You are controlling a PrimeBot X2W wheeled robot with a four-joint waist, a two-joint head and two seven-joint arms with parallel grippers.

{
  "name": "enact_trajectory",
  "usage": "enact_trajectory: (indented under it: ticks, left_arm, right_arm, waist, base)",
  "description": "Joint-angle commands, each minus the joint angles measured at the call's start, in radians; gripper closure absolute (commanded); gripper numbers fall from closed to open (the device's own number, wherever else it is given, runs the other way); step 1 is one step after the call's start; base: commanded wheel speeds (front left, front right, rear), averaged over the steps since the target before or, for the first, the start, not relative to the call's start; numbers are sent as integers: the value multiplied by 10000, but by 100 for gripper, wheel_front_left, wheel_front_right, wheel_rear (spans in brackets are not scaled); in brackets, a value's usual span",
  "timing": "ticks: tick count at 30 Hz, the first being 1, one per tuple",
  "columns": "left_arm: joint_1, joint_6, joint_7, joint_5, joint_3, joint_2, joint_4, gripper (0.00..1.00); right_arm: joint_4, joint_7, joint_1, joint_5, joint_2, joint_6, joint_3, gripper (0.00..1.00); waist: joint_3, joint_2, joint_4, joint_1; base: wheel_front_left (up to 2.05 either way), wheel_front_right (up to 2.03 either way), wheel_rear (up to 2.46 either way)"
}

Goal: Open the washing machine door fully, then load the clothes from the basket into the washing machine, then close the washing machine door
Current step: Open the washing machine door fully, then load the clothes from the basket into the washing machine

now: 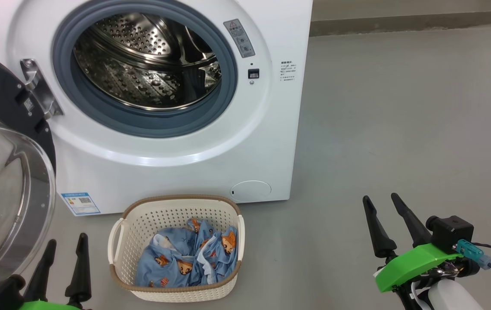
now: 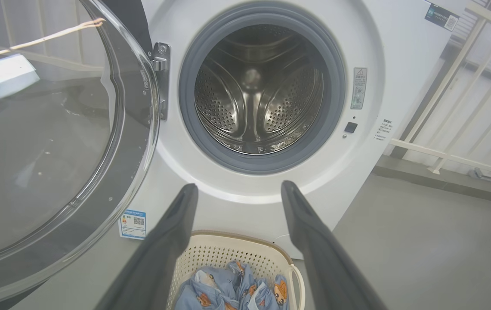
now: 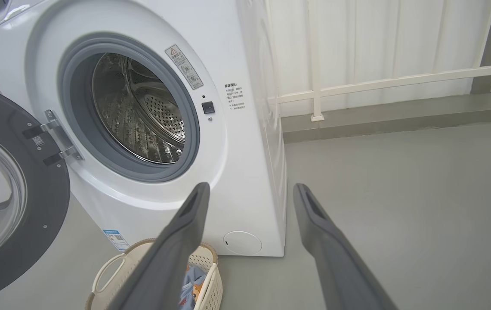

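Clothes (image 1: 189, 256) in basket (image 1: 172, 215) in head view, white railing (image 3: 400, 81) in right wrist view; left gripper (image 1: 67, 239), right gripper (image 1: 379, 197) splayed, empty.

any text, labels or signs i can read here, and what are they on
No words are legible; every text is too small or blurred.
Grey sticker on the washing machine front: red warning triangle, text unreadable.
Printed block to the right of it: unreadable.
Blue label on the lower front: QR code, text unreadable.
Dark label at the machine's top corner: QR code, text blurred.
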Motion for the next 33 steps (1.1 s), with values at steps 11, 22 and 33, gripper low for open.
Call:
enact_trajectory:
  ticks: [11, 22, 33]
  left_arm:
    - [-398, -46, -107, 196, 484, 210, -182, 0]
    - [-361, -9, -107, 282, 518, 186, -207, 0]
    - [-356, -89, -107, 293, 508, 192, -264, 0]
  right_arm:
    - [-314, -38, -287, -106, -17, 75, 230, 0]
    - [-338, -10, -275, -65, -70, 75, 283, 0]
    - [-337, 9, -290, -48, -69, 75, 298, 0]
  waist:
    - [13, 0, 47, 0]
    - [18, 0, 50, 0]
    - [27, 0, 21, 0]
  base:
    - [0, 0, 0]
    - [0, 0, 0]
    - [43, -43, 0]
